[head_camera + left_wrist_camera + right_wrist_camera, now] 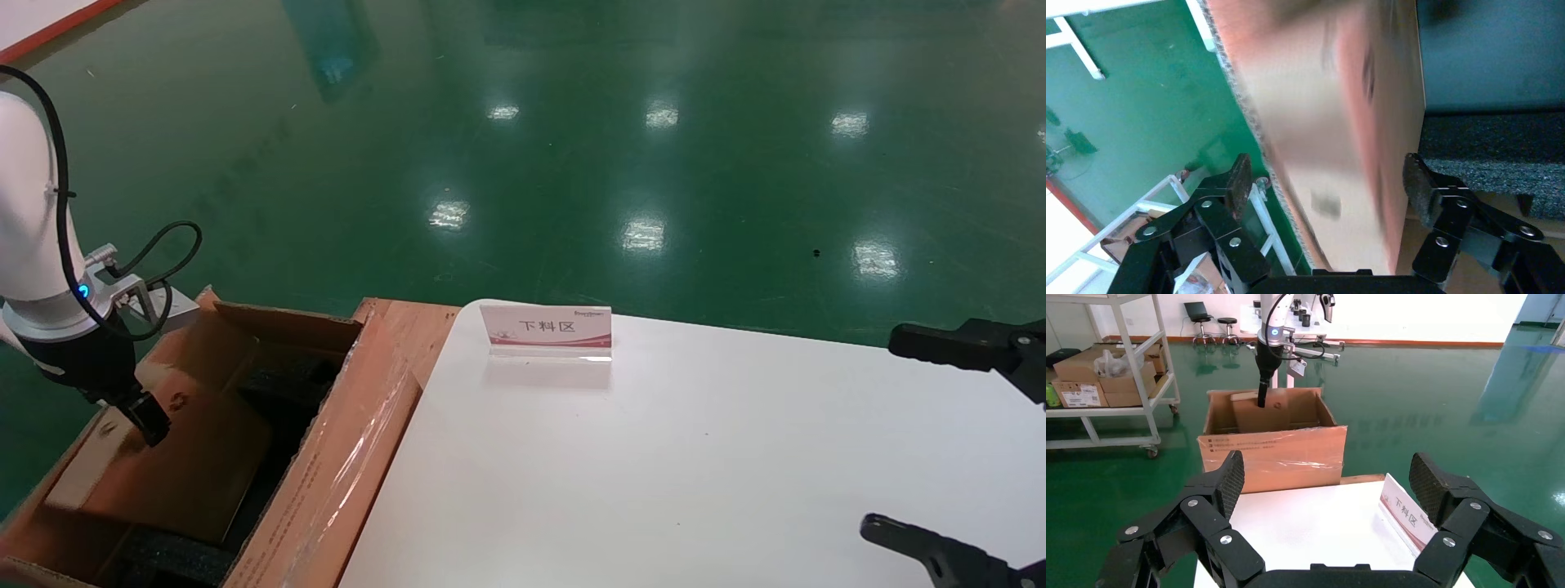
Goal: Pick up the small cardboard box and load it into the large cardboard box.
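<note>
- Inside the large cardboard box (343, 457), at the scene's left, the small cardboard box (176, 465) leans on black foam (286, 384).
- The left gripper (147, 425) has its jaws released, straddling the carton's edge.
- Loading looks nearly finished; the next move calls for lifting clear.
- The right gripper (1324, 484) hovers over the bench (695, 457), jaws spread.

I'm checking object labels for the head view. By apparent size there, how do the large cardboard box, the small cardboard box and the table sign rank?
Largest to smallest:
1. large cardboard box
2. small cardboard box
3. table sign, though it sits farther from the camera
</note>
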